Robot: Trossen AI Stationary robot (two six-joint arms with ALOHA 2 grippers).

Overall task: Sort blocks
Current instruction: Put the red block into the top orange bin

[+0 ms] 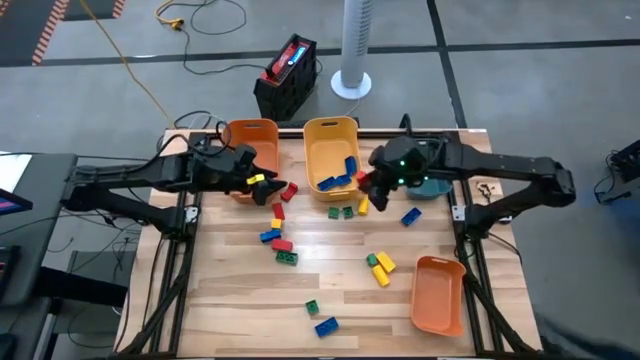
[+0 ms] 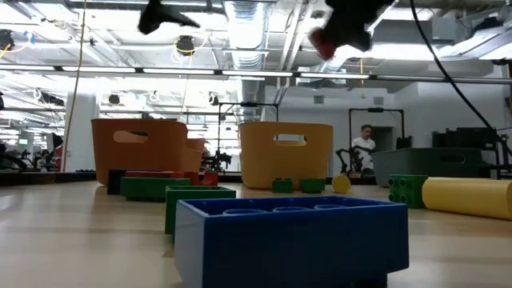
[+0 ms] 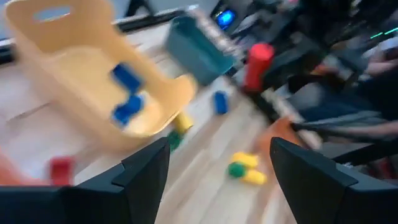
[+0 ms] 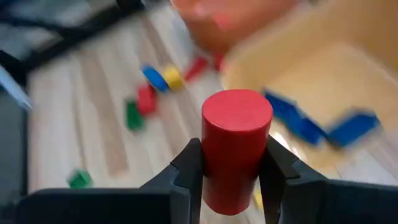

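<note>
Small blocks in red, blue, green and yellow lie scattered on the wooden table point(image 1: 330, 280), with a cluster point(image 1: 277, 232) left of centre. Three blue blocks point(image 1: 343, 173) lie inside the yellow bin point(image 1: 322, 135). My right gripper point(image 4: 233, 149) hovers above the table at the yellow bin's near right corner, shut on a red cylinder block point(image 1: 365, 182). My left gripper point(image 3: 217, 149) is open and empty. It hovers beside the near edge of the far-left orange bin point(image 1: 252, 135). In the low view both grippers point(image 2: 164, 16) point(image 2: 348, 24) hang high above the table. My right gripper pinches the red cylinder block by its round side wall point(image 4: 214, 155), one finger point(image 4: 189, 165) on either side. The block's flat end face point(image 4: 237, 112) points toward the wrist. The block is lifted clear of the table, as the low view shows point(image 2: 324, 44).
A teal bin point(image 1: 432, 186) sits under the right arm at the table's right edge. A second orange bin point(image 1: 438, 293) stands at the near right corner. Beyond the far edge are a black-and-red box point(image 1: 285, 75) and a white fan base point(image 1: 351, 82). A person point(image 2: 366, 144) stands far off.
</note>
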